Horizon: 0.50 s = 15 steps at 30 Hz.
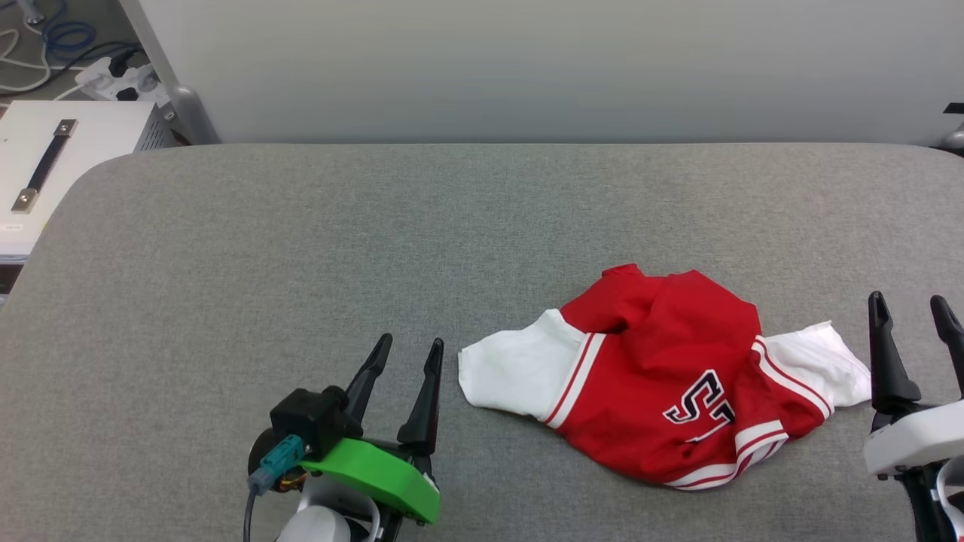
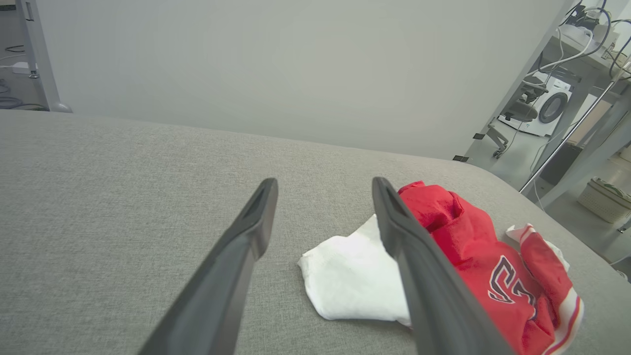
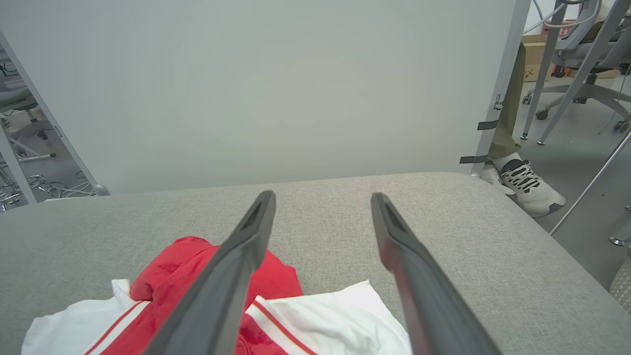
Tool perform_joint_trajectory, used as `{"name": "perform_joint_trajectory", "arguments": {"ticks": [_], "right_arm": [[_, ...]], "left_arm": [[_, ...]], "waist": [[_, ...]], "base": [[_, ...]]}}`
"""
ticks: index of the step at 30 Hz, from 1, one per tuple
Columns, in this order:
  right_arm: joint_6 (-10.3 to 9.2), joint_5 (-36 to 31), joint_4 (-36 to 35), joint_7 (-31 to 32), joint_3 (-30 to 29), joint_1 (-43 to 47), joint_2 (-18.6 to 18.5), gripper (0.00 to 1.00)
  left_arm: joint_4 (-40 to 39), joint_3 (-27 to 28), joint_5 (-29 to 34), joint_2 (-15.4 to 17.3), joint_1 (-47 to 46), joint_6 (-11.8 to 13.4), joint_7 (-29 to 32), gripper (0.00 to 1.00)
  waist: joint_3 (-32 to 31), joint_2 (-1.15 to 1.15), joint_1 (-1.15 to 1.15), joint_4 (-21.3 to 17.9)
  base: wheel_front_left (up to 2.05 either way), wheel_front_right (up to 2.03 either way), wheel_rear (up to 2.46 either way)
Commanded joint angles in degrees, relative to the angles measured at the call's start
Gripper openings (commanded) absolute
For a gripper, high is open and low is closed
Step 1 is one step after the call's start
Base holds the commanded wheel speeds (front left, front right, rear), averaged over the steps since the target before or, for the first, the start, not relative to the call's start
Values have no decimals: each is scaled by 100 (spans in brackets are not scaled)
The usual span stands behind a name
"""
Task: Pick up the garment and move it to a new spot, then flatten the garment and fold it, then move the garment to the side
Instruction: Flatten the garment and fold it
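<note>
The garment [image 1: 663, 376] is a red jersey with white sleeves and striped trim, lying crumpled on the grey table [image 1: 301, 248] right of centre, part of its black print showing. My left gripper [image 1: 407, 355] stands open just left of the white sleeve, apart from it. At the table's right side my right gripper [image 1: 910, 309] is open too, beside the other white sleeve and holding nothing. From the left wrist, the garment [image 2: 473, 256] lies between and right of the open fingers [image 2: 246, 236]. From the right wrist, the garment [image 3: 296, 315] sits low between and left of the fingers [image 3: 404, 256].
A pale wall panel [image 1: 527, 68] runs behind the table. A white case with a strap handle [image 1: 45, 162] and a power strip with cables [image 1: 113, 79] sit at the far left. A person's shoe [image 3: 525, 185] stands on the floor past the table's right end.
</note>
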Motion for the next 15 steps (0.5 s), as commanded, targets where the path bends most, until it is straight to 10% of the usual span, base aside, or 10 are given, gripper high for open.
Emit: {"name": "perform_joint_trajectory", "arguments": {"ticks": [1,10,15], "right_arm": [[-5,52,45,-188,9,92,69,100],[-5,103,148,-634,128,163,139,100],[-5,64,7,-594,131,52,122,100]], "left_arm": [[10,-38,-66,34,86,-15,-34,100],[237,-311,5,156,-161,2,77,100],[280,-421,-41,158,-644,210,1310,100]], "waist": [[-17,0,0,-41],[124,0,0,-219],[347,0,0,-357]], "base": [[0,0,0],[0,0,0],[0,0,0]]}}
